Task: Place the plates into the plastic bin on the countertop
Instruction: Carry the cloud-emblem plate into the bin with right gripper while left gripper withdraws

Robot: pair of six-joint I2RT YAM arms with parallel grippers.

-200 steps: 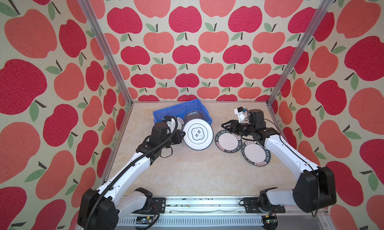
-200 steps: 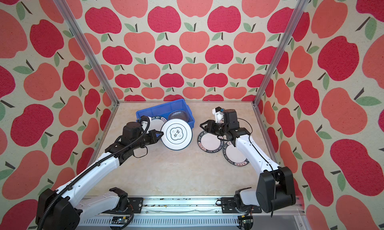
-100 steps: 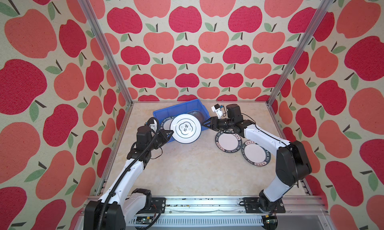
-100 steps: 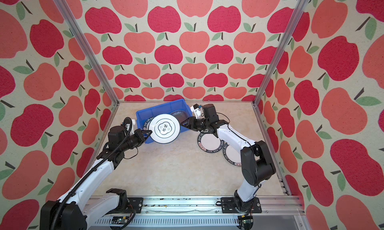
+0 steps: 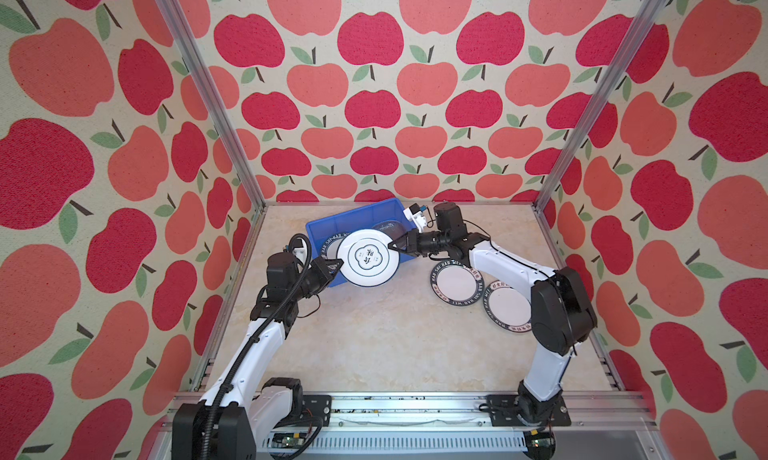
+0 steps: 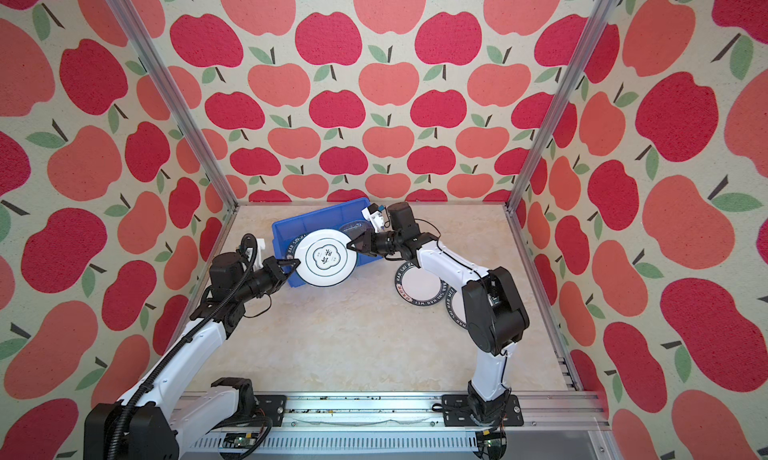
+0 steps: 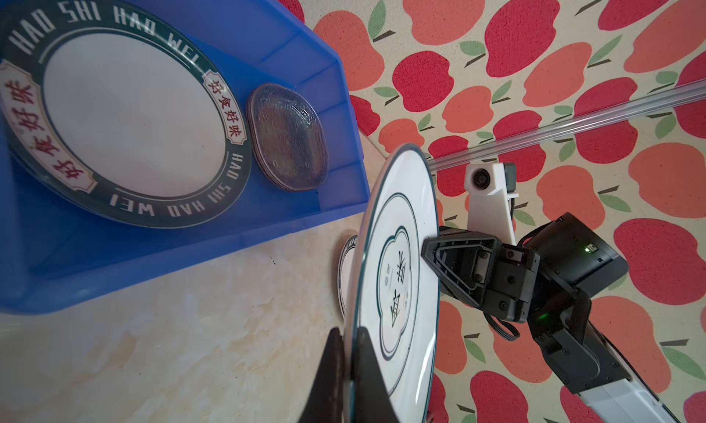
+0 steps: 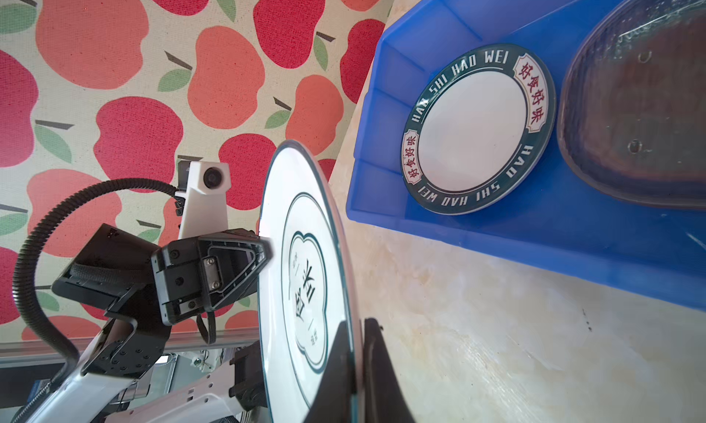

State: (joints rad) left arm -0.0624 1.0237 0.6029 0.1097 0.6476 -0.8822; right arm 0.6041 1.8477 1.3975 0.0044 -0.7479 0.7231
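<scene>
Here, in both top views, the emblem plate (image 5: 368, 257) hangs face up between the 2 arms, over the near wall of the plastic bin (image 5: 353, 213). The left gripper (image 5: 337, 265) is clamped on its left rim and the right gripper (image 5: 394, 246) on its right rim. The bin's open floor lies just beyond the plate, toward the back wall. 2 lettered plates (image 5: 457, 281) lie on the countertop (image 5: 374, 341) beside the right arm.

In the left wrist view, the left fingers (image 7: 368, 371) pinch the rim. The bin holds a lettered plate (image 7: 126, 115) and stacked glass plates (image 7: 290, 142).

In the right wrist view, the right fingers (image 8: 378, 367) bite the opposite rim likewise.

The next move looks like a short carry away from the robot, then down. Both arms seem equally near.
</scene>
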